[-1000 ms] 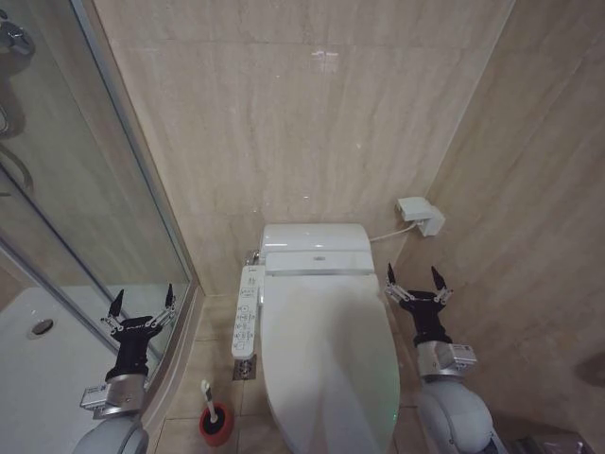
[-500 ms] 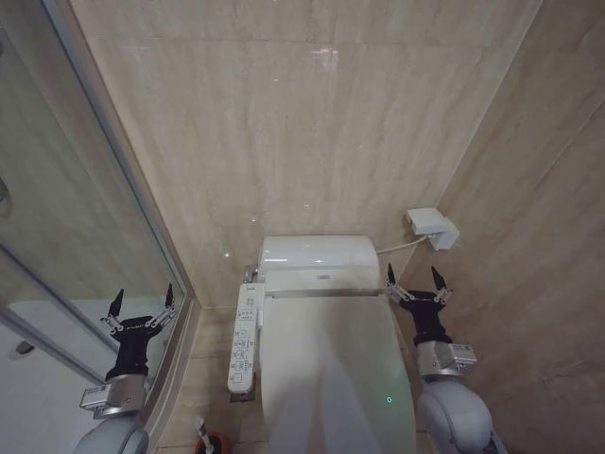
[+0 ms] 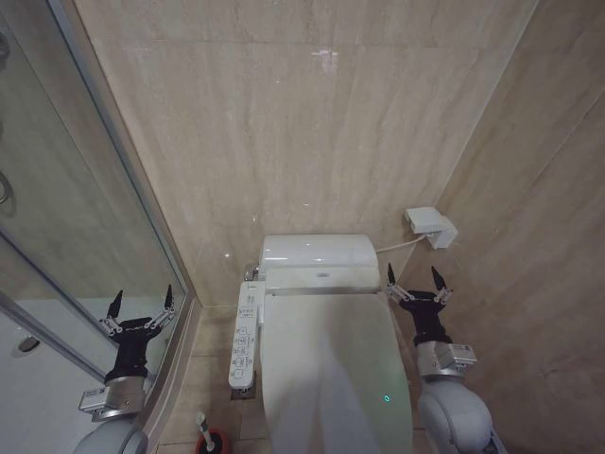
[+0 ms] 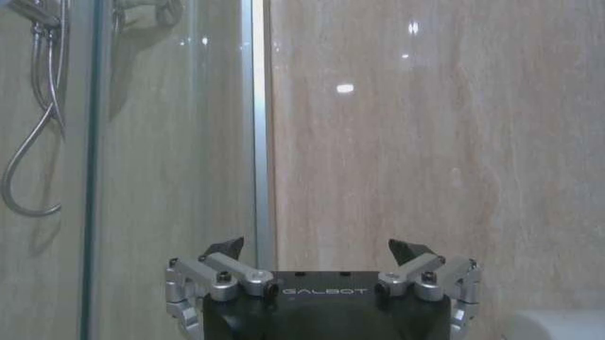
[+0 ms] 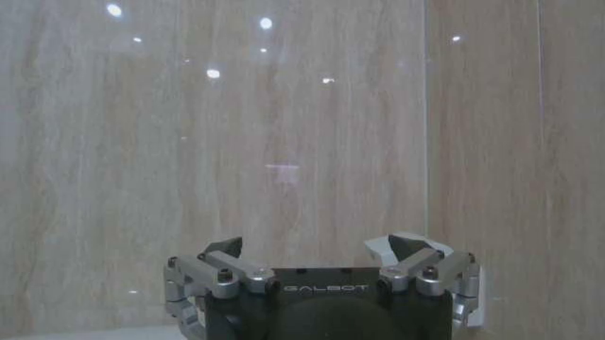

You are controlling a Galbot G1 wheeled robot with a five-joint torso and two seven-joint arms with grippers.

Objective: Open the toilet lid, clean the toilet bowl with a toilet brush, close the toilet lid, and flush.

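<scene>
The toilet lid lies closed, a glossy white oval, in the lower middle of the head view. It hides the toilet bowl. The toilet brush stands with its thin white handle up in a red holder cup on the floor, left of the toilet. My left gripper is raised and open beside the shower glass, holding nothing; its black fingertips spread wide before the wall. My right gripper is raised and open just right of the lid's hinge end, also with nothing in it, and faces the wall.
A white control panel runs along the toilet's left side. A glass shower door with a metal frame stands close on the left, a shower hose behind it. A white wall box with a cable sits right of the tank. Tiled walls close in behind and on the right.
The whole picture has shifted: the camera has moved closer to the toilet, which sits larger and lower. Both arms hold the same pose, grippers open.
</scene>
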